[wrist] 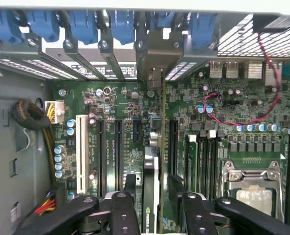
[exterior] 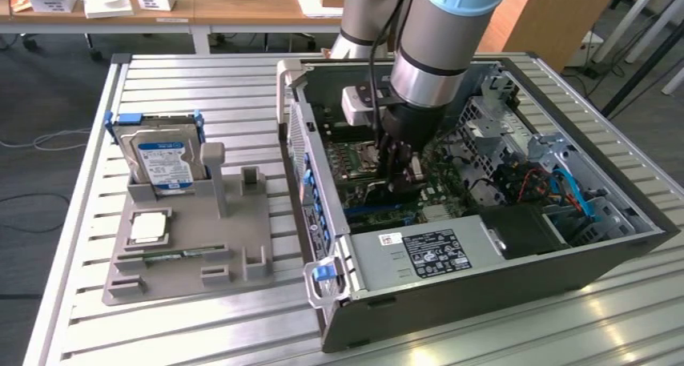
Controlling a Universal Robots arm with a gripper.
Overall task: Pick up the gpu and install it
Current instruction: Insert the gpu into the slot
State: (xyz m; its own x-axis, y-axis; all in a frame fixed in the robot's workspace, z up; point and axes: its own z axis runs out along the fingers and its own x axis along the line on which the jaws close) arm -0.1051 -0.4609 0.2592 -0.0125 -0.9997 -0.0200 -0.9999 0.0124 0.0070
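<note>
The gpu is a thin dark card seen edge-on, standing upright in a slot of the green motherboard with its metal bracket end up against the case's rear slot wall. My gripper straddles it. Its black fingers stand on either side of the card with a small gap to each face, so it is open. In the exterior view the gripper reaches down into the open computer case, and the arm hides the card there.
A grey holder at the exterior view's left carries the blue-labelled hard drive, a processor chip and a green memory stick. Inside the case are blue slot clips, a red cable, the processor socket and memory modules.
</note>
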